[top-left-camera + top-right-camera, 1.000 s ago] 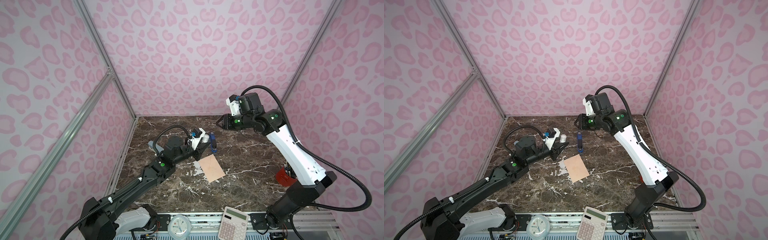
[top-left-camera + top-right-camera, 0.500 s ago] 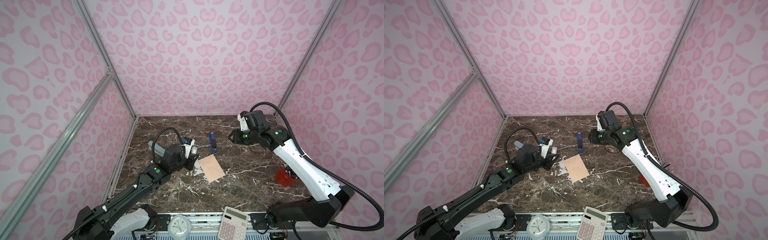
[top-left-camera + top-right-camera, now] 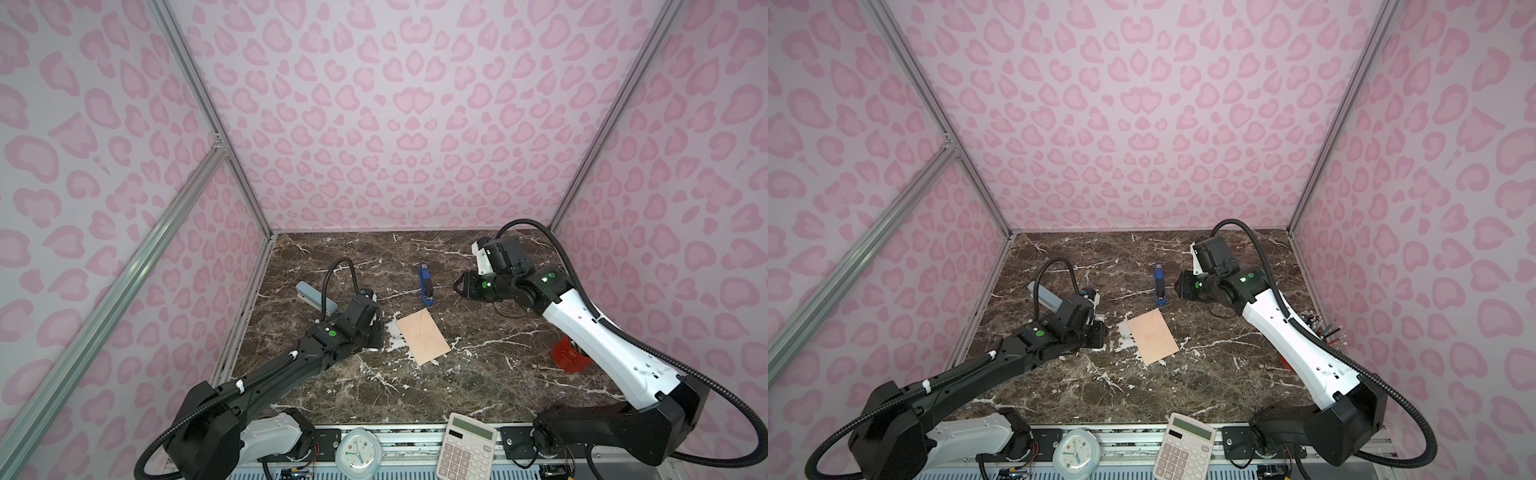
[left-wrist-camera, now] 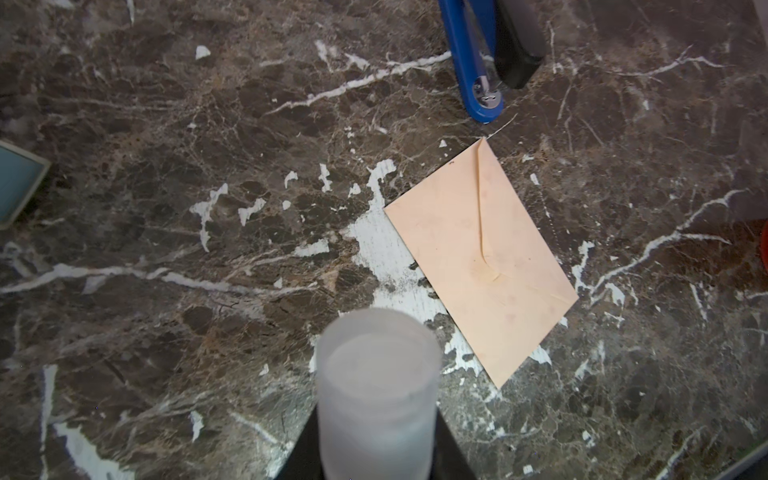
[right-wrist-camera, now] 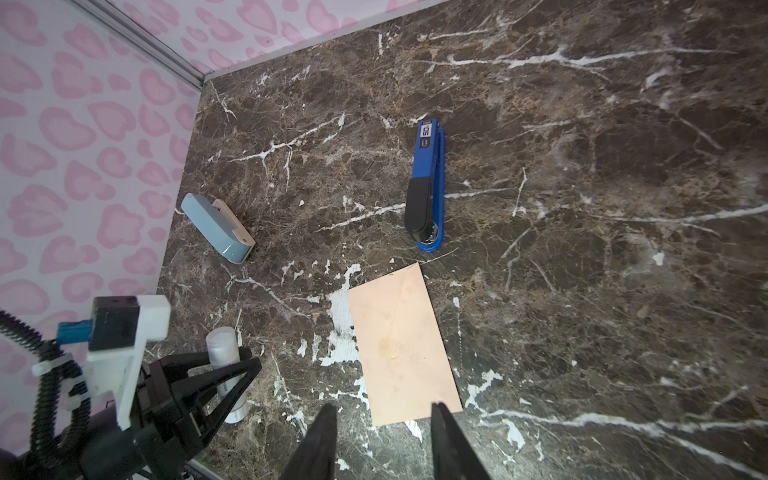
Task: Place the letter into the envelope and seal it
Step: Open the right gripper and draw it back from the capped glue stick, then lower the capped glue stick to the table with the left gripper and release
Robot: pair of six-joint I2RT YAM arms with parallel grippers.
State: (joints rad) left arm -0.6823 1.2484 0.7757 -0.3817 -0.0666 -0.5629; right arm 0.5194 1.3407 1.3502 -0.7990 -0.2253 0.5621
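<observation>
The peach envelope [image 3: 423,336] [image 3: 1152,336] lies flat on the marble table with its pointed flap folded down [image 4: 478,257]. The letter is not in view. My left gripper [image 3: 374,336] [image 3: 1100,332] sits low just left of the envelope, shut on a white glue stick [image 4: 376,395] [image 5: 222,353] whose end points toward the table. My right gripper [image 3: 459,286] [image 5: 380,409] hovers behind and to the right of the envelope. It is open and empty, and its two black fingers frame the envelope's near edge [image 5: 401,345] in the right wrist view.
A blue stapler [image 3: 425,284] [image 5: 426,195] lies just behind the envelope. A grey-blue case [image 3: 316,297] [image 5: 218,228] rests near the left wall. A red cup [image 3: 569,355] stands at the right. A calculator [image 3: 465,446] and a clock [image 3: 357,453] sit at the front edge.
My left gripper came down and back from near the stapler to the envelope's left side, still holding the glue stick. My right arm dropped lower and drew back to the right.
</observation>
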